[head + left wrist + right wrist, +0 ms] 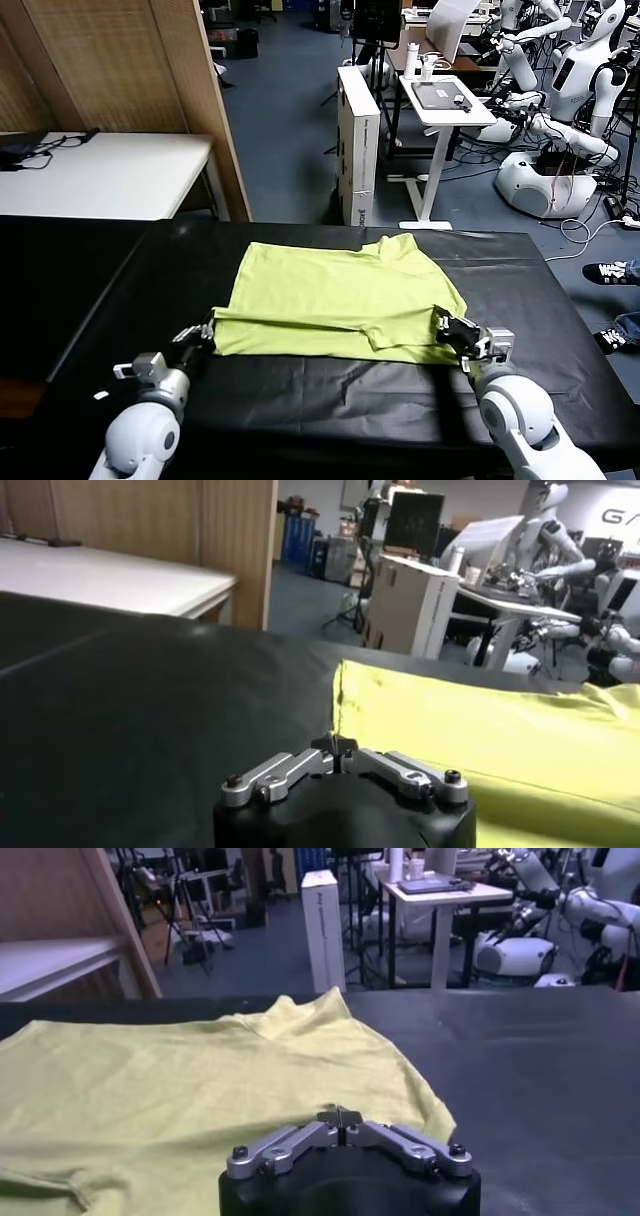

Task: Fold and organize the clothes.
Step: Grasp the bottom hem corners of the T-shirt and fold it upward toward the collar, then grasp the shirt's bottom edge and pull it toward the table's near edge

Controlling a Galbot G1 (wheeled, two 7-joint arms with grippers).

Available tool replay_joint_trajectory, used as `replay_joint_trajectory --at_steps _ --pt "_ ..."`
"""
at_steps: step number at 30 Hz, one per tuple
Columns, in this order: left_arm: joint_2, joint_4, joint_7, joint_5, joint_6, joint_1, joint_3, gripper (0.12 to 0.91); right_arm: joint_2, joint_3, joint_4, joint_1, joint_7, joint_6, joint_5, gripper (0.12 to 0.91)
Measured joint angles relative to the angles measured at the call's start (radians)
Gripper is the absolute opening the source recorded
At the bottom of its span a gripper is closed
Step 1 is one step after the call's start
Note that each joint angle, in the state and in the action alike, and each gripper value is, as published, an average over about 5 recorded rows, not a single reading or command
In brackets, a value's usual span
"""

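Note:
The clothes are one lime yellow-green T-shirt, lying flat on the black table with its near part folded over. My left gripper is at the shirt's near left corner. In the left wrist view the gripper has its fingertips together on the thin edge of the shirt. My right gripper is at the near right corner. In the right wrist view this gripper is partly open over the shirt.
Behind the black table stand a white table and a wooden screen on the left. A tall white box, a small white stand and other robots are on the right.

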Motion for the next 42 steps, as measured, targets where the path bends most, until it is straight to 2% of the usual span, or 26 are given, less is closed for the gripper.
replay_joint_trajectory --at_steps 2,6,9,11,19,30,33,36,42 --pt "0.0 -0.006 0.0 0.002 0.002 0.006 -0.003 0.492 -0.012 0.011 0.016 -0.014 -0.011 -0.005 -0.001 0.847" --pt "-0.002 -0.03 -0.001 0.012 0.006 0.026 -0.015 0.737 -0.038 0.037 0.052 -0.054 -0.018 -0.011 -0.001 0.903" --pt "-0.011 -0.054 -0.005 0.026 0.011 0.052 -0.026 0.867 -0.06 0.062 0.09 -0.106 -0.02 -0.012 0.003 0.906" --pt "-0.019 -0.077 -0.007 0.034 0.014 0.076 -0.03 0.897 -0.074 0.08 0.116 -0.149 -0.021 -0.012 0.006 0.907" --pt "-0.047 -0.136 -0.008 0.061 0.023 0.173 -0.028 0.907 -0.098 0.148 0.156 -0.297 -0.023 -0.008 0.005 0.907" --pt "-0.06 -0.121 0.001 0.068 0.018 0.192 -0.017 0.907 -0.103 0.172 0.162 -0.345 -0.024 -0.007 -0.003 0.907" --pt "-0.064 -0.113 0.001 0.071 0.017 0.189 -0.008 0.905 -0.105 0.173 0.159 -0.344 -0.024 -0.006 -0.003 0.886" --pt "-0.064 -0.109 0.001 0.073 0.016 0.186 -0.002 0.888 -0.107 0.173 0.155 -0.342 -0.024 -0.006 -0.003 0.764" --pt "-0.059 -0.105 0.002 0.075 0.017 0.185 0.0 0.831 -0.109 0.172 0.149 -0.344 -0.024 -0.006 -0.003 0.39"
